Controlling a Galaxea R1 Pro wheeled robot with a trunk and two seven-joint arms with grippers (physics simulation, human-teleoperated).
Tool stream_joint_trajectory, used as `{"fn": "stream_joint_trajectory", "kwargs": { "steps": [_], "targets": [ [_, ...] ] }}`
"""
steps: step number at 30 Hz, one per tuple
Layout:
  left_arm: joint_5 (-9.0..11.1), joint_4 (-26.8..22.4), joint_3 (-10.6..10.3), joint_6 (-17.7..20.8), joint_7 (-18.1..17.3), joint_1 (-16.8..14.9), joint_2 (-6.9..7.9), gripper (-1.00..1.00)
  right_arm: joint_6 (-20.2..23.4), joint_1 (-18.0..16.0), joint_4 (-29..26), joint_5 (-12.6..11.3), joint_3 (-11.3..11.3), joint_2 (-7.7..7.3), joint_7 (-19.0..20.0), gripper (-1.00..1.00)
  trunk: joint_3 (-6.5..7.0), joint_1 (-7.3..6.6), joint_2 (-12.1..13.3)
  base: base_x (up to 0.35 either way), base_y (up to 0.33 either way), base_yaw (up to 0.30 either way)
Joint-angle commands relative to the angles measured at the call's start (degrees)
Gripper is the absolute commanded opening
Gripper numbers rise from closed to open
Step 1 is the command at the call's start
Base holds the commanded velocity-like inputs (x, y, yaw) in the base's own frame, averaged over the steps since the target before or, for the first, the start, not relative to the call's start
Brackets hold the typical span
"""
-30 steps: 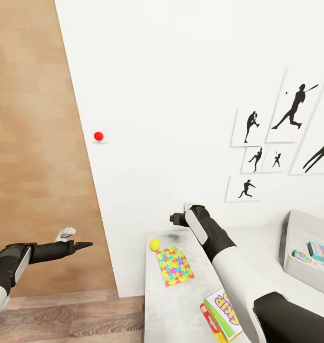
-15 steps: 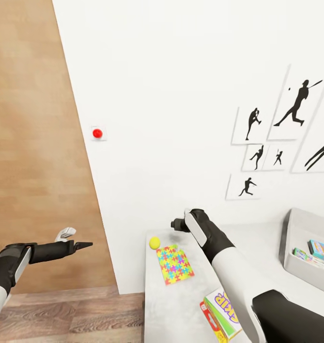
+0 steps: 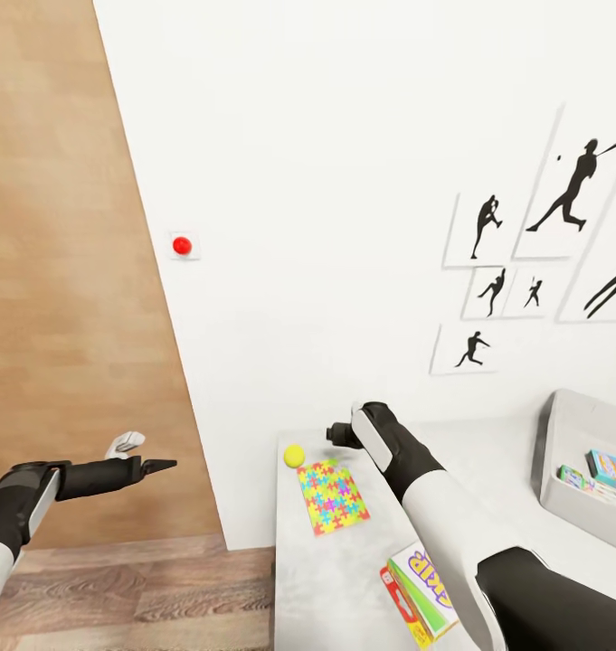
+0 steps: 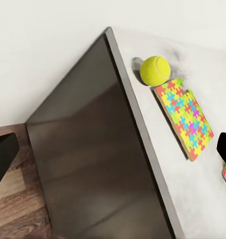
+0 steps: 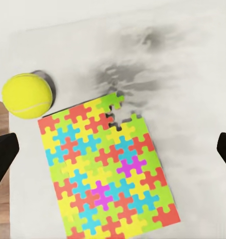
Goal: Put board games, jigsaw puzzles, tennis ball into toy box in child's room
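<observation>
1. Since a second ago my head camera has tipped a bit, so the red dot and the wall pictures sit higher, and my right arm has come a little lower over the table (image 3: 344, 579).
2. I count one tennis ball (image 3: 294, 456), yellow, near the table's far corner.
3. I count one jigsaw puzzle (image 3: 333, 495) lying flat just beside the ball, not touching it.
4. One board game (image 3: 422, 592) with yellow and red print lies at the near table edge, partly hidden by my right arm.
5. One toy box (image 3: 570, 452) stands far to the right, and I see two small boxes (image 3: 597, 475) inside it.
6. My right gripper (image 3: 336, 434) hangs over the puzzle; in its wrist view the fingers (image 5: 3, 159) are wide apart and hold nothing.
7. My left gripper (image 3: 158, 466) is off the table, over the wood floor (image 3: 118, 606); its fingers (image 4: 3, 157) are also spread wide and hold nothing.
8. Five black ball-player pictures (image 3: 525, 262) and part of a sixth hang on the white wall, with one red dot (image 3: 182, 245).
</observation>
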Motion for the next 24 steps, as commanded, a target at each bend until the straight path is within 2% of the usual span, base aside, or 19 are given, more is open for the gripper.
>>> {"fn": "stream_joint_trajectory", "kwargs": {
  "steps": [1,19,24],
  "targets": [
    [-0.10,-0.02,0.16,0.50,-0.25,-0.06,-0.05,1.00,0.12,-0.05,-0.02,-0.48,0.14,0.00,-0.48,1.00,-0.23,0.04,-0.14,0.000,0.000,0.000],
    [-0.11,-0.02,0.16,0.40,-0.25,-0.08,-0.13,1.00,0.02,0.05,0.20,-0.39,0.17,0.00,-0.26,1.00,-1.94,0.04,-0.14,0.000,0.000,0.000],
    [-0.10,-0.03,0.16,0.34,-0.25,-0.08,-0.18,1.00,-0.04,0.08,0.23,-0.29,0.17,-0.92,-0.26,1.00,-2.41,0.04,-0.14,0.000,0.000,0.000]
  ]
}}
